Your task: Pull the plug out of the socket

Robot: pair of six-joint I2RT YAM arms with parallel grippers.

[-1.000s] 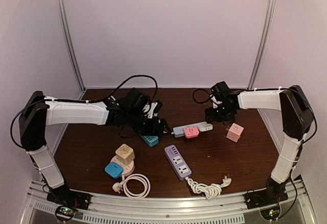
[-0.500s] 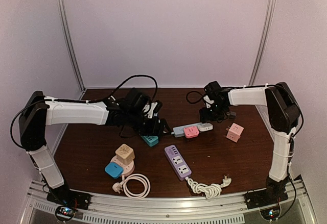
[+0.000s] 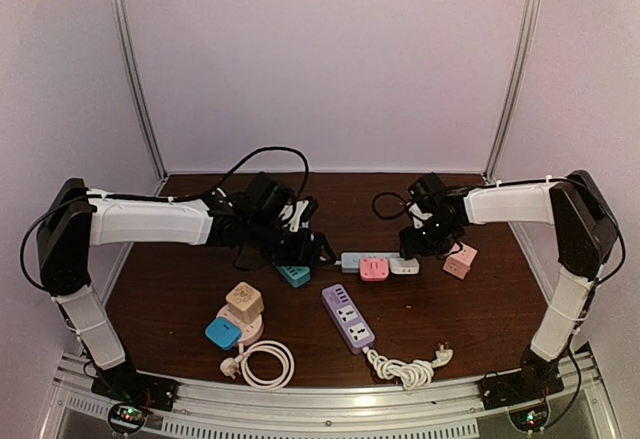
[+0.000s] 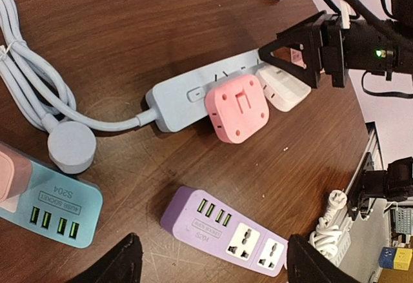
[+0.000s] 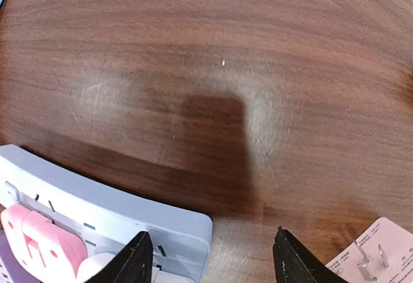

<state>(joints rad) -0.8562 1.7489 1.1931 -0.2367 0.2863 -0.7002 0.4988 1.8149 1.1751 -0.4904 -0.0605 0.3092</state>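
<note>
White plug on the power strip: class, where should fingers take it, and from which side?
Probably the white plug by its two faces along the power strip's edges, from above its free end; the pink adapter crowds the other side.

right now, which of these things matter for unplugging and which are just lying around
Job in hand:
- pale blue power strip
- white plug and pink plug seated in it
- right end effector

Lying about:
- purple strip
- teal strip
- pink cube adapter
- tan cube adapter
</note>
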